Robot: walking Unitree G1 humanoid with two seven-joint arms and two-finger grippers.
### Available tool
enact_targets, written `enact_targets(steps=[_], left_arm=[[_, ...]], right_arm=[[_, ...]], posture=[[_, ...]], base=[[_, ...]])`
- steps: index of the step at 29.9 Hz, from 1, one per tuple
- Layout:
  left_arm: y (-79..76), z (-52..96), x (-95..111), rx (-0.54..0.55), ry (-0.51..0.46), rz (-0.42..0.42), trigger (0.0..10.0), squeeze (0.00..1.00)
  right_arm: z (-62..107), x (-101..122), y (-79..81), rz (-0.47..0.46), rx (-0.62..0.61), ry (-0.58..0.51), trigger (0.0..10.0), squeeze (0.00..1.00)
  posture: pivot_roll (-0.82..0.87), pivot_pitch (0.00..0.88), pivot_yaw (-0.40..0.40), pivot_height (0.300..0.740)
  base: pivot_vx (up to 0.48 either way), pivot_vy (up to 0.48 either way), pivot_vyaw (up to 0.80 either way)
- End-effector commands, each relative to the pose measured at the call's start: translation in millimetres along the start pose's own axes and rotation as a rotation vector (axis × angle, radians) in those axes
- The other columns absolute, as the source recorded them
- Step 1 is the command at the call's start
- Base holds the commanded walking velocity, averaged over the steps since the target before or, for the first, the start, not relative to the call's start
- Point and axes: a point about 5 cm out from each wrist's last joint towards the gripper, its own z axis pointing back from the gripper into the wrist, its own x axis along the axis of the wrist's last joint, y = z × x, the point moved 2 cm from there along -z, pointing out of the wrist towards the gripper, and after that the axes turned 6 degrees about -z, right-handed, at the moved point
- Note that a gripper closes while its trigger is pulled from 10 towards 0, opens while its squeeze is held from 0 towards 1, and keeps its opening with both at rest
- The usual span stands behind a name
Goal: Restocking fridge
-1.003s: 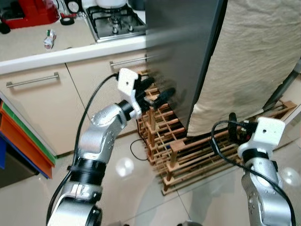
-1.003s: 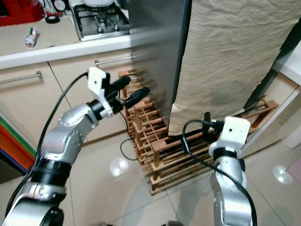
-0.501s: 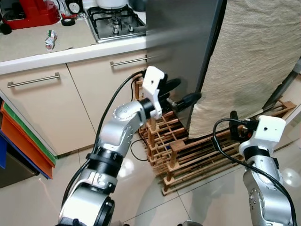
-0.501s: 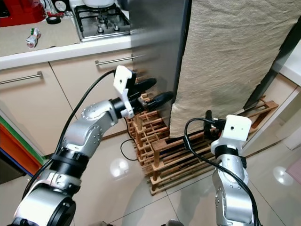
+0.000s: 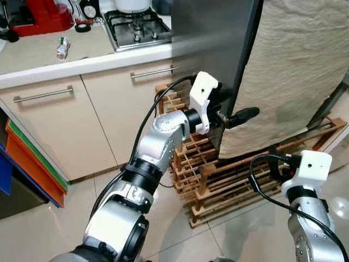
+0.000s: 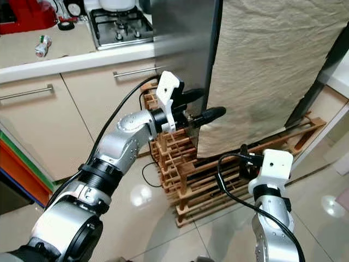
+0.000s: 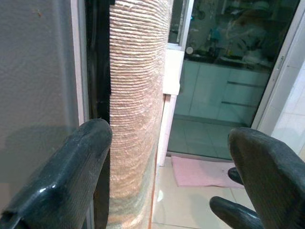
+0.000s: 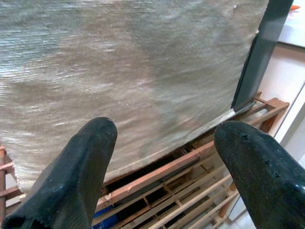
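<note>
Right tool [image 8: 157, 171] low at near right above tiled floor [image 5: 180, 240], fingers spread wide, nothing between them, aimed at beige cloth [image 5: 294, 65] and wooden rack [image 5: 218, 180]. Rack standing on floor against foot of fridge [image 5: 212, 49], slats partly under hanging cloth. Left tool [image 5: 235, 109] raised farther in, at fridge's front corner edge where dark grey side panel meets cloth; fingers well apart, holding nothing. One left fingertip [image 5: 248, 113] lying over lower part of cloth, other finger close along grey panel. Left wrist view: dark seam [image 7: 97, 71] between grey panel and cloth running just inside one finger; contact with edge cannot be told. Fridge door shut as far as visible. Beyond, at far left: table [image 5: 32, 54] with red appliance [image 5: 46, 13] at far edge, small crumpled packet [image 5: 61, 47] toward middle, gas hob [image 5: 139, 24] at right end next to fridge; drawer fronts with bar handles [image 5: 43, 93] below.
</note>
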Motion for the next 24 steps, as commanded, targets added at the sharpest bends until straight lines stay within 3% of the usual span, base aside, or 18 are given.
enact_targets(steps=[1,15,24], left_arm=[[3.2,-3.1,2.7,0.02,-0.003,-0.012,10.0,0.0],[1.5,-12.6,-10.9,0.055,0.035,0.033,10.0,0.0],[-9.1,-20.4,-12.1,0.006,0.032,0.044,10.0,0.0]], right_arm=[[2.5,2.9,0.3,-0.006,0.011,-0.018,10.0,0.0],[5.3,1.7,2.8,-0.001,0.024,-0.003,10.0,0.0],[7.6,1.9,5.9,-0.006,0.024,0.0,10.0,0.0]], posture=[[-0.22,0.0,0.042,0.732],[-0.22,0.0,0.045,0.732],[-0.22,0.0,0.05,0.732]], base=[[0.0,0.0,0.0],[0.0,0.0,0.0],[0.0,0.0,0.0]])
